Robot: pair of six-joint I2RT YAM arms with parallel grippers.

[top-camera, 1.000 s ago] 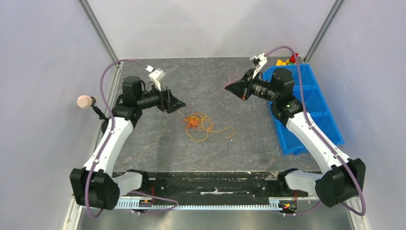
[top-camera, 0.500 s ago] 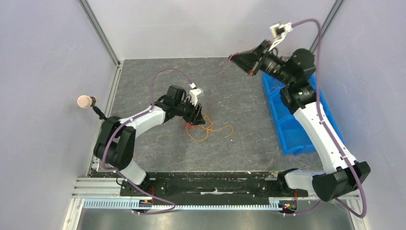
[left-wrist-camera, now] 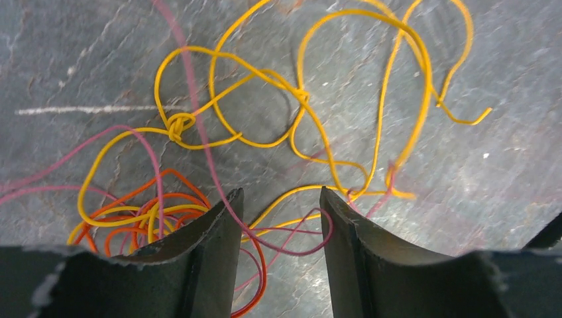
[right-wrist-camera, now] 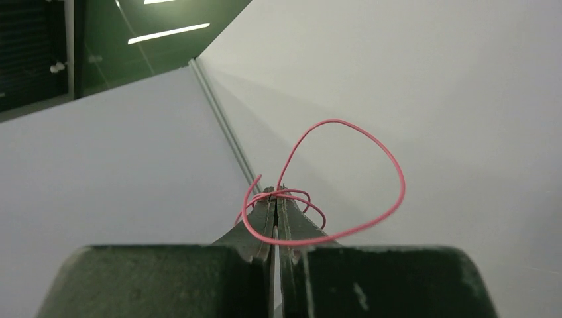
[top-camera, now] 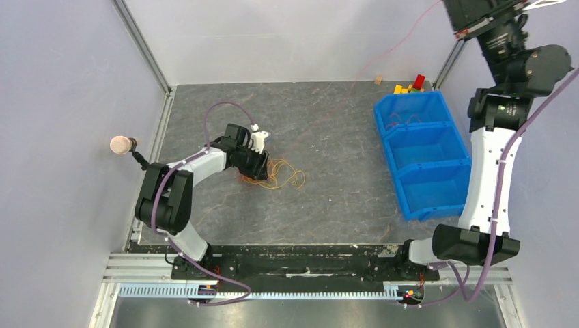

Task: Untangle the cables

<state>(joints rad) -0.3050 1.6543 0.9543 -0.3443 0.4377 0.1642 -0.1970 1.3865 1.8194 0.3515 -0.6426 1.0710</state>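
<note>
The cables [top-camera: 278, 174] lie as a tangle of yellow, orange and red loops at mid-table. My left gripper [top-camera: 256, 171] is down on the tangle's left side. In the left wrist view its jaws [left-wrist-camera: 281, 202] stand open, with red strands [left-wrist-camera: 291, 248] and an orange strand [left-wrist-camera: 262, 265] crossing the gap. Knotted yellow loops [left-wrist-camera: 298, 96] spread beyond the fingertips. My right gripper [right-wrist-camera: 275, 193] is shut on a looped end of the red cable [right-wrist-camera: 391, 165] and is raised high at the top right. A thin red line [top-camera: 382, 58] runs from the tangle up toward it.
A blue three-compartment bin [top-camera: 423, 150] stands at the right side of the table, with coloured blocks [top-camera: 410, 85] behind it. A pink-headed microphone [top-camera: 121, 144] sticks out at the left wall. Pale walls enclose the table.
The left arm came down onto the tangle and its jaws narrowed. The right arm rose up and to the right with the red cable. The tangle shifted left.
</note>
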